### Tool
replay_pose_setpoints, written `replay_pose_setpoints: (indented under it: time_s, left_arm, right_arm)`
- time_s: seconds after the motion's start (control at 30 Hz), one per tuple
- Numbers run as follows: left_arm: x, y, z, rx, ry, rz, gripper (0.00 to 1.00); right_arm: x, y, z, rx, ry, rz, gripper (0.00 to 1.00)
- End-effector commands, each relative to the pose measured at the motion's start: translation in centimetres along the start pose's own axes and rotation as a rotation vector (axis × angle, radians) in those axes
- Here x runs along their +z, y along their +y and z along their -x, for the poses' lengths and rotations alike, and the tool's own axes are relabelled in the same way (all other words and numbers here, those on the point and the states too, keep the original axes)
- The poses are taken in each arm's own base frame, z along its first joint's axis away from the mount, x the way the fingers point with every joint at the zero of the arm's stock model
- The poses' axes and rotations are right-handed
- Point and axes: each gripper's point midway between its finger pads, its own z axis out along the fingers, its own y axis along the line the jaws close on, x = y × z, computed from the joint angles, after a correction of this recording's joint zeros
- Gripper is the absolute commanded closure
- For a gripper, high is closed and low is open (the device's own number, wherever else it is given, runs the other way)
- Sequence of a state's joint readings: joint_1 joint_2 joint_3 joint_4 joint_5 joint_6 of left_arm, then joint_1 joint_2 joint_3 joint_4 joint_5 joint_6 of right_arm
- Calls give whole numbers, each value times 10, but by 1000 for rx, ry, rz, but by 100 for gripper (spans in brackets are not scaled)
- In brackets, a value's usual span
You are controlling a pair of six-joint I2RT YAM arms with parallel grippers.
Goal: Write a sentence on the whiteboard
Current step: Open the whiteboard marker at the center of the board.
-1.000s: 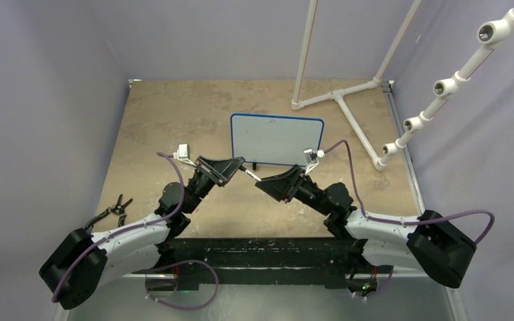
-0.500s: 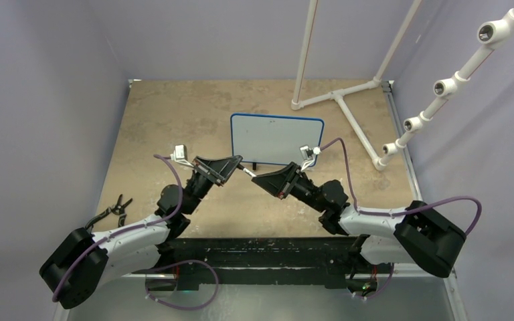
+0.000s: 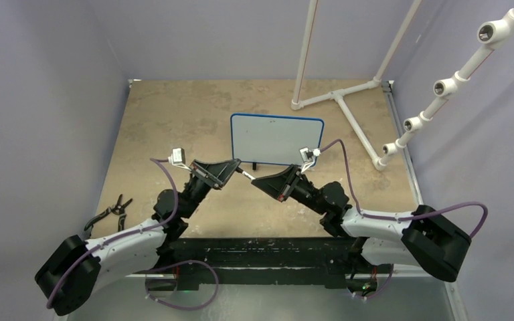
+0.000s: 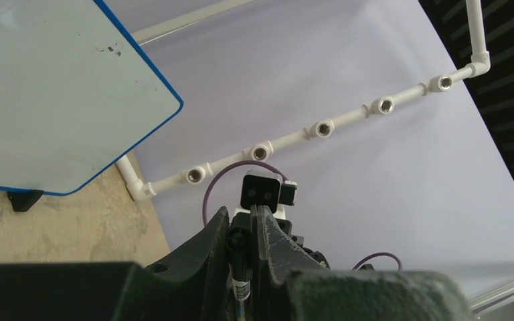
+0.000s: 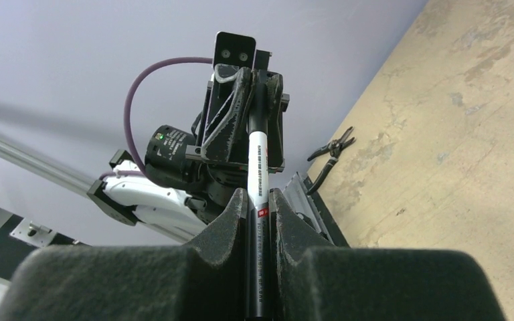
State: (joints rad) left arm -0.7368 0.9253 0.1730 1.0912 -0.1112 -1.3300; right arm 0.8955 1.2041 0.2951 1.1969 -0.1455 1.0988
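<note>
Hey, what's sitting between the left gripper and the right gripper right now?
A black-and-white marker bridges them: the left gripper pinches one end, the right gripper the other. The top view and right wrist view both show it.

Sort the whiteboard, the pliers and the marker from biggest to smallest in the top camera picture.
1. whiteboard
2. pliers
3. marker, mostly hidden, so only a short bit shows and its rank is unsure.

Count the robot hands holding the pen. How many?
2. The left gripper grips one end of the pen, the right gripper grips the other end, both just in front of the whiteboard.
</note>
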Motion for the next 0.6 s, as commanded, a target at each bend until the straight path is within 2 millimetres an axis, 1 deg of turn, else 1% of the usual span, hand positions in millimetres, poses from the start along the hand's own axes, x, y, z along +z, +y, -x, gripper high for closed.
replay_pose_setpoints:
  time_s: [0.0,0.27,0.37,0.53,0.57]
  left_arm:
    - [1,-14,46,62,-219,-19,100]
    - [-6,-20,78,94,-363,13,100]
    - [-7,-25,89,98,-419,11,100]
    - [-6,-35,99,137,-463,-3,100]
    - [-6,-33,102,157,-468,16,100]
  right_arm:
    - [-2,6,15,-20,-57,-11,100]
    - [-13,-7,15,-39,-55,-100,100]
    - [-16,-8,14,-38,-52,-111,100]
    - [-18,-12,11,-37,-38,-131,100]
    - [-20,-13,11,-41,-37,-139,100]
